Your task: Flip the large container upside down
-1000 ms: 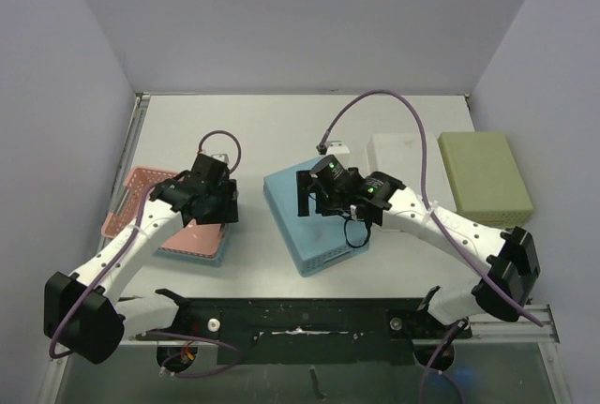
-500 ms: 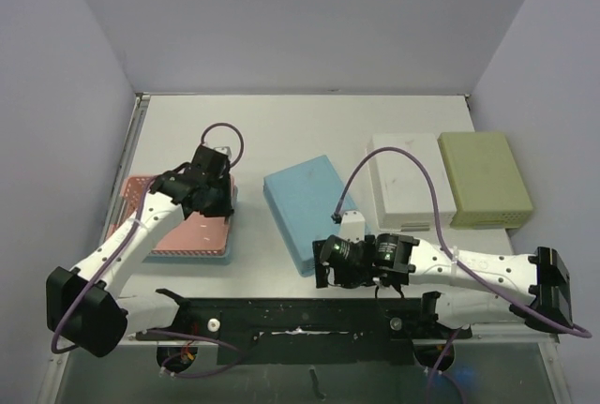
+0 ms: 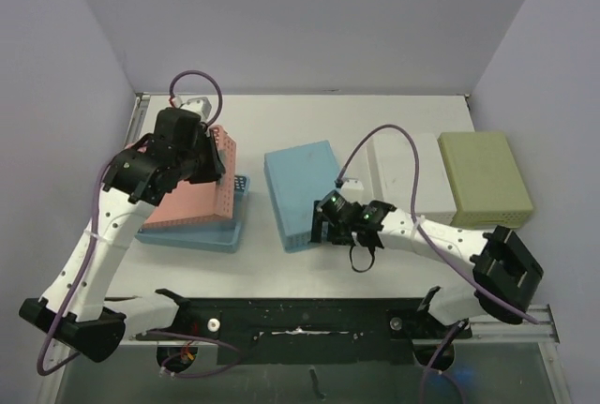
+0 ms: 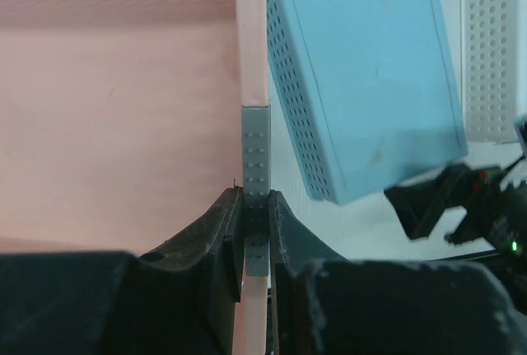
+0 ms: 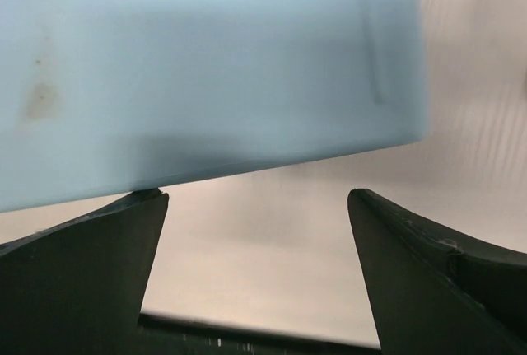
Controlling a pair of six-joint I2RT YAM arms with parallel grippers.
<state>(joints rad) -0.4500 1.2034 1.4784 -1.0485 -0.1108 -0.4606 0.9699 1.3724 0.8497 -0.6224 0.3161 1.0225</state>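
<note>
A pink perforated container (image 3: pixel 187 196) stands tilted on its edge, its open side facing left, over a light blue tray (image 3: pixel 211 235) at the left. My left gripper (image 3: pixel 212 157) is shut on the pink container's rim (image 4: pixel 254 83), which runs upright between the jaws (image 4: pixel 257 207). A blue container (image 3: pixel 298 190) lies upside down mid-table; it also shows in the left wrist view (image 4: pixel 362 83). My right gripper (image 3: pixel 320 222) is open at its near right edge, empty, with the blue wall (image 5: pixel 206 67) just above its left finger (image 5: pixel 90 264).
A white container (image 3: pixel 403 174) and a green container (image 3: pixel 483 177) lie upside down at the right. The right arm's cable loops over the white one. The table's walls close in on both sides.
My left gripper has risen and swung the pink container's right rim up, tipping it onto its edge. My right gripper has come down from over the blue container to its near edge.
</note>
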